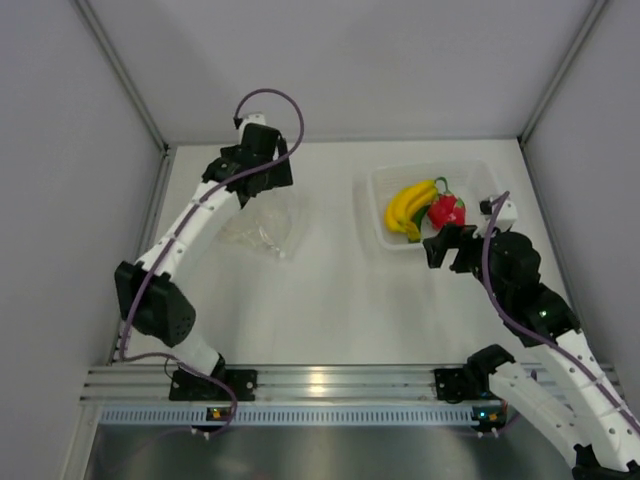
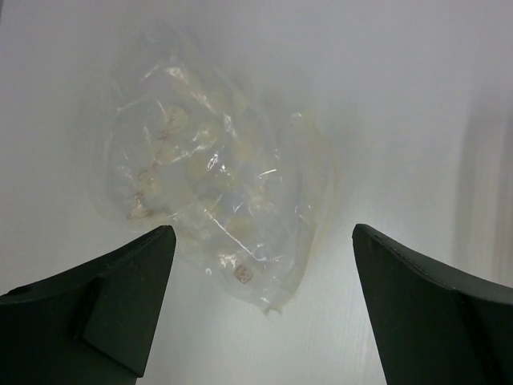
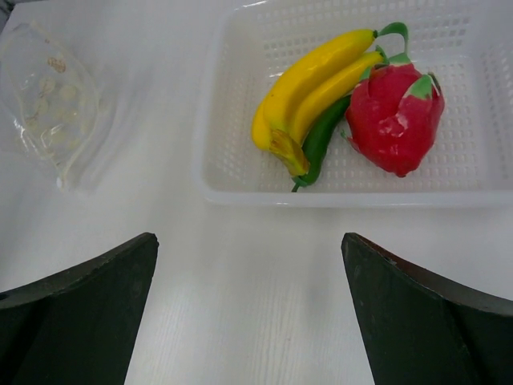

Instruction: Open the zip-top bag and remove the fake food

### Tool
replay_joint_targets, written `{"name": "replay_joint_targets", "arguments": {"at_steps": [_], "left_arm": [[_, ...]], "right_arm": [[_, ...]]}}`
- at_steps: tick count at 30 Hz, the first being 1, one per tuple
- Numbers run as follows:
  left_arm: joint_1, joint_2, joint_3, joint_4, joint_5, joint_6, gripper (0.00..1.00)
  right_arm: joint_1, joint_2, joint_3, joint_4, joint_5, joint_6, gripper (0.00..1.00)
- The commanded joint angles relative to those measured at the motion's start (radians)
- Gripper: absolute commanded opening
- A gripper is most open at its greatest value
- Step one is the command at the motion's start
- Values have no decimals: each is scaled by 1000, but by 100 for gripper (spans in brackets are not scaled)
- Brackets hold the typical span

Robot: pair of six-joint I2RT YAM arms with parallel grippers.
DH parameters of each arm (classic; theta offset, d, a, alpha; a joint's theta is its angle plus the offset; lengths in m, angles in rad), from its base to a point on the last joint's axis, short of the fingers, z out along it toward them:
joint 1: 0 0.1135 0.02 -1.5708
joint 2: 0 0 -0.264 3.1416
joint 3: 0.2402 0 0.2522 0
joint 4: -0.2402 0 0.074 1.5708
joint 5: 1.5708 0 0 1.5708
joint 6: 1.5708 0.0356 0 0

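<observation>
Left claw [image 2: 263, 233] wide open, empty — zip-top bag [image 2: 208, 184] lies slack on the counter [image 2: 417, 120] just ahead of its tips (looks emptied). Right claw [image 3: 248, 237] open too; fake food [image 3: 313, 80] sits in the tray [image 3: 240, 184] ahead of it — removal looks finished, arms likely just retreat.
</observation>
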Motion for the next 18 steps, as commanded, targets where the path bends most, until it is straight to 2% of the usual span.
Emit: {"name": "replay_joint_targets", "arguments": {"at_steps": [1,9,11,16,18], "left_arm": [[3,-225,-59,17,51,-36,98],[3,-661,-348,19,65,-41,98],[3,-816,-443,17,90,-32,98],[3,-1136,-574,0,71,59,98],[3,-1213,-604,0,88,90,98]], "right_arm": [[-9,-17,102,-74,95,11,99],[-9,-74,168,-159,127,-52,99],[-9,-81,196,-186,140,-66,99],[-9,-83,271,-276,175,-113,99],[-9,-91,288,-292,183,-135,99]]}}
